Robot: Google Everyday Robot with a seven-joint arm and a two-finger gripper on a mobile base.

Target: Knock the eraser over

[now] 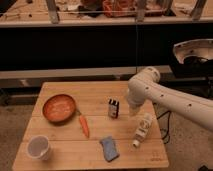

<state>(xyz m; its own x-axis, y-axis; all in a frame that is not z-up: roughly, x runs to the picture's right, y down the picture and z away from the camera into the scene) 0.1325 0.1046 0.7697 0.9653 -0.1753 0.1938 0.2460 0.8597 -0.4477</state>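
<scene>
tool [132,111] is seen low over the tabletop [90,92], at the end of the white arm [165,97]. tool state can't be told, open or pressed together not resolved. eraser [114,108] is found upright just beside the tool, toward picture-left; contact can't be confirmed. white bottle [142,129] is laid on its side just below the tool. carrot [84,125], orange bowl [46,102], blue-grey pad [109,148] and white cup [39,147] are placed further off, beyond the eraser.
</scene>
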